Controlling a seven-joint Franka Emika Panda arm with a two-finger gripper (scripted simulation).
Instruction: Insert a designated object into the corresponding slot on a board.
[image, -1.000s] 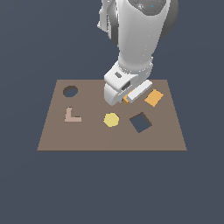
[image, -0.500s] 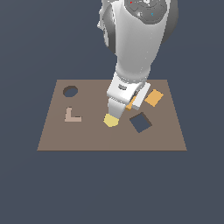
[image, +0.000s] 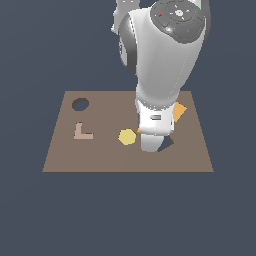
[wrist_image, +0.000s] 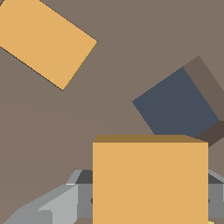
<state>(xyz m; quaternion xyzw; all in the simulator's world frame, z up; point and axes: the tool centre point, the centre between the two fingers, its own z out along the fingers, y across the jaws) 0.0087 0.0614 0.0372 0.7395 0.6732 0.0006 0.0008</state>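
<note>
Smooth orange square block (wrist_image: 150, 181) seemingly clamped in grey gripper (wrist_image: 150, 199), beside diamond-tilted navy slot (wrist_image: 177, 105) in flat brown board (image: 100, 155).

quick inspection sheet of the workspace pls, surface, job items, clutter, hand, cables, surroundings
surface: flat brown board with cut-outs, lying on a plain dark ground.
job's things: orange square block held in the hand, its edges turned relative to the slot's; dark navy square slot is open, just beyond the block in the wrist view and mostly hidden by the arm in the exterior view.
clutter: flat orange rectangle on the board; yellow hexagon, tan L-shape and dark round hole toward the exterior view's left.
hand: hand closed on the block, grey fingers showing either side.
cables: nothing seen.
surroundings: nothing seen beyond the dark background.
</note>
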